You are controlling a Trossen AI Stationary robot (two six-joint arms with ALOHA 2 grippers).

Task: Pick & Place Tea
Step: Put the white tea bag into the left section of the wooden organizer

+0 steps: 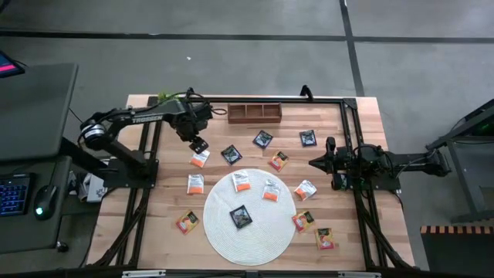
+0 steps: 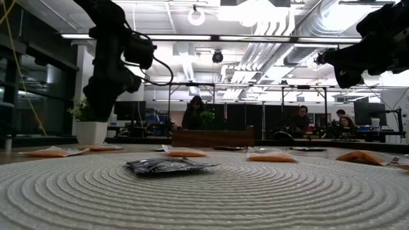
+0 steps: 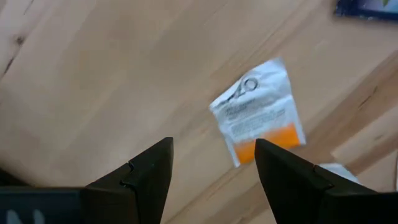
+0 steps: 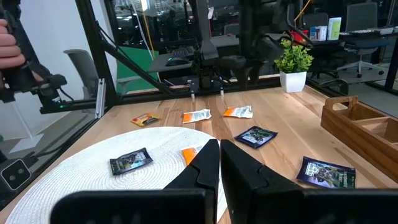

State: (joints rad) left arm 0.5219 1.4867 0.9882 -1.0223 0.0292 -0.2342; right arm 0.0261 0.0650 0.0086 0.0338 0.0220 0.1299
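Several tea sachets lie flat on the wooden table and on the round white mat [image 1: 224, 232]. A white-and-orange sachet [image 1: 201, 159] [image 3: 258, 112] lies left of the mat. My left gripper [image 1: 198, 144] [image 3: 212, 146] hangs over the table just beyond that sachet's far side. It points down and is open, with bare wood between its fingers and the sachet beside one finger. The mat holds a black sachet [image 1: 241, 217] [image 2: 167, 166] and two white-and-orange ones [image 1: 241, 181]. My right gripper [image 1: 315, 163] [image 4: 219, 152] waits shut and level at the table's right.
A brown wooden three-compartment tray [image 1: 254, 113] stands at the far edge. More sachets lie right of the mat [image 1: 306, 190] and near the tray [image 1: 262, 140]. Black frame rails [image 1: 351, 139] run along the table's sides. A potted plant [image 4: 292, 62] stands at the far left corner. People sit in the room behind.
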